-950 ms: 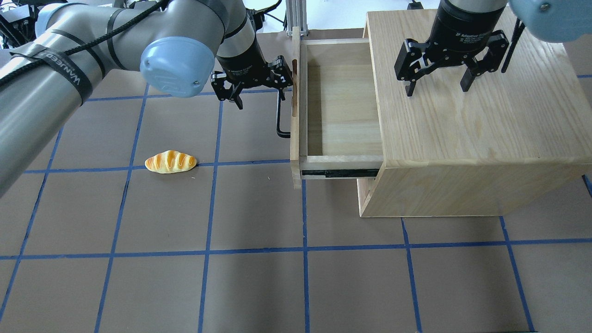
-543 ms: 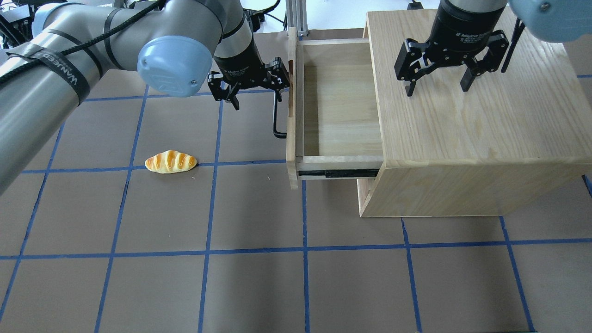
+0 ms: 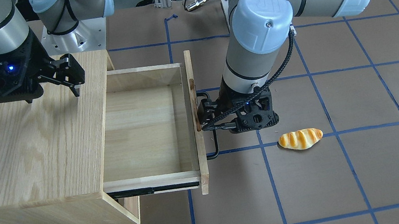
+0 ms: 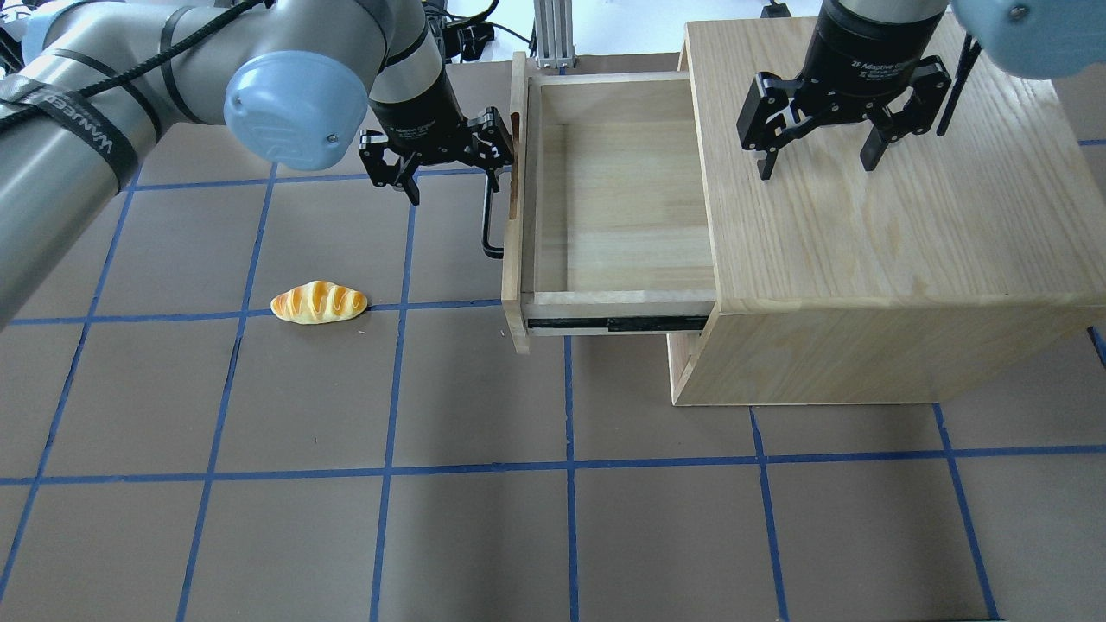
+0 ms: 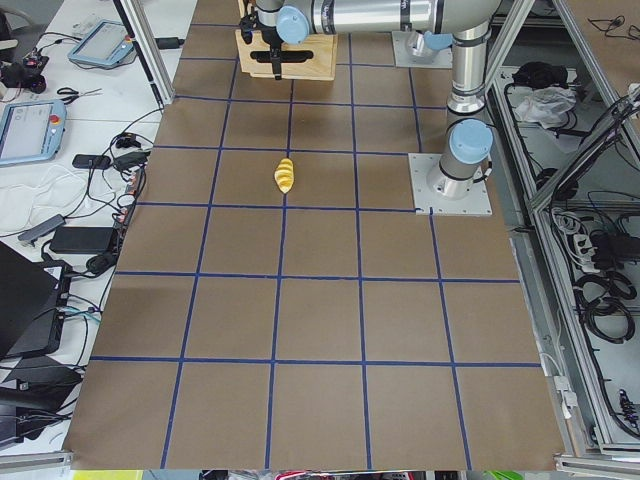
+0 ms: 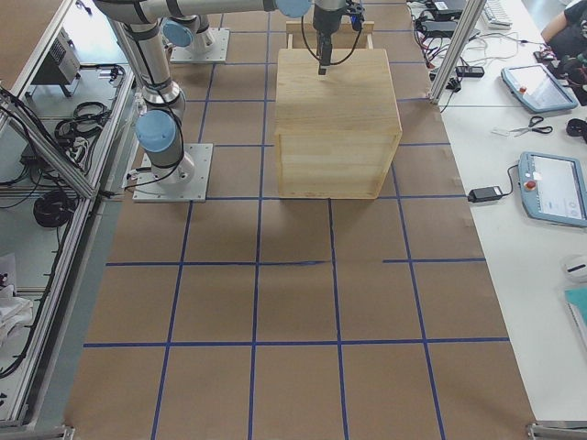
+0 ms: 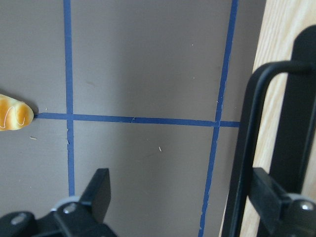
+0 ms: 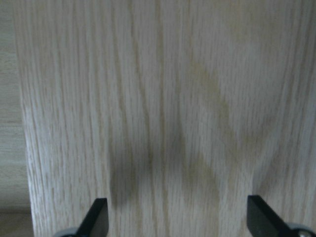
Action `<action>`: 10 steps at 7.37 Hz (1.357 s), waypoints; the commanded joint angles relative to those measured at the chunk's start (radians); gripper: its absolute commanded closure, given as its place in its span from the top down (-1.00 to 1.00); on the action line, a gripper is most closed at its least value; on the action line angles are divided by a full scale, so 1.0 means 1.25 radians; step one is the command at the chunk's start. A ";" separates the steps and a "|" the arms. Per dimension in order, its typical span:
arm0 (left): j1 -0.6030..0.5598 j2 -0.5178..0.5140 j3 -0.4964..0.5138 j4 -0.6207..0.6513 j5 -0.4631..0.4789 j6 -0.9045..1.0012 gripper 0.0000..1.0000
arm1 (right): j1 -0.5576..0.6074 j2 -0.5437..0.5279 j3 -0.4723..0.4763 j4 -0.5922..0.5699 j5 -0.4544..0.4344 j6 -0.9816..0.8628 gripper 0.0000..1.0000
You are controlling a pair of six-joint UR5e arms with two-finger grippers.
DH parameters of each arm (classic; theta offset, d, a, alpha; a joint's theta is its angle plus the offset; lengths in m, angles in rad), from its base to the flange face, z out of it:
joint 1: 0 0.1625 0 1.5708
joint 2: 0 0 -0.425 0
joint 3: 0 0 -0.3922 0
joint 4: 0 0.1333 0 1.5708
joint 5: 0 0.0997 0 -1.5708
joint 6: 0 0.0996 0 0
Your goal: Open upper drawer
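Left gripper (image 4: 454, 184): jaws wide apart, nothing clamped. Wrist view shows one finger (image 7: 267, 190) hooked behind the black bar handle (image 7: 248, 148), between the bar and the drawer front. The other finger is over bare table.

Right gripper (image 4: 818, 164): also spread wide, holding nothing. Tips sit just over the top of the cabinet (image 4: 881, 225), upper right of the overhead view. Can't tell if they touch the wood.

Upper drawer (image 4: 618, 207) is extended well out of the cabinet toward frame left, upper centre of the overhead view, with its bare wood floor showing. Black slide rail (image 4: 618, 325) is exposed along the drawer's lower side in that frame.

Bread roll (image 4: 319, 302) lies left of centre, well apart from the drawer, next to a tape crossing.

Surface: table (image 4: 475, 536) is matte brown with a blue tape grid.

Room: side views show aluminium framing, cable bundles and a teach pendant (image 6: 555, 188) on a white side bench. Arm base plate (image 5: 450, 185) sits on the table.
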 commanded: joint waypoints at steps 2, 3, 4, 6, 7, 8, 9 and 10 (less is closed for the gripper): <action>0.014 0.040 0.021 -0.084 0.001 0.005 1.00 | 0.000 0.000 0.000 0.000 0.000 0.001 1.00; 0.019 0.058 0.047 -0.130 0.001 0.005 1.00 | 0.000 0.000 0.000 0.000 0.000 0.001 1.00; 0.032 0.074 0.056 -0.149 0.055 0.020 1.00 | -0.001 0.000 0.001 0.000 0.000 0.001 1.00; 0.104 0.111 0.053 -0.164 0.093 0.107 1.00 | 0.000 0.000 0.000 0.000 0.000 -0.001 1.00; 0.133 0.134 0.050 -0.183 0.093 0.143 1.00 | 0.000 0.000 0.001 0.000 0.000 0.001 1.00; 0.158 0.154 0.040 -0.191 0.095 0.185 1.00 | 0.000 0.000 0.000 0.000 0.000 0.001 1.00; 0.191 0.165 0.031 -0.209 0.099 0.235 1.00 | 0.000 0.000 0.000 0.000 0.000 0.001 1.00; 0.214 0.176 0.018 -0.211 0.095 0.283 1.00 | 0.000 0.000 0.000 0.000 0.000 -0.001 1.00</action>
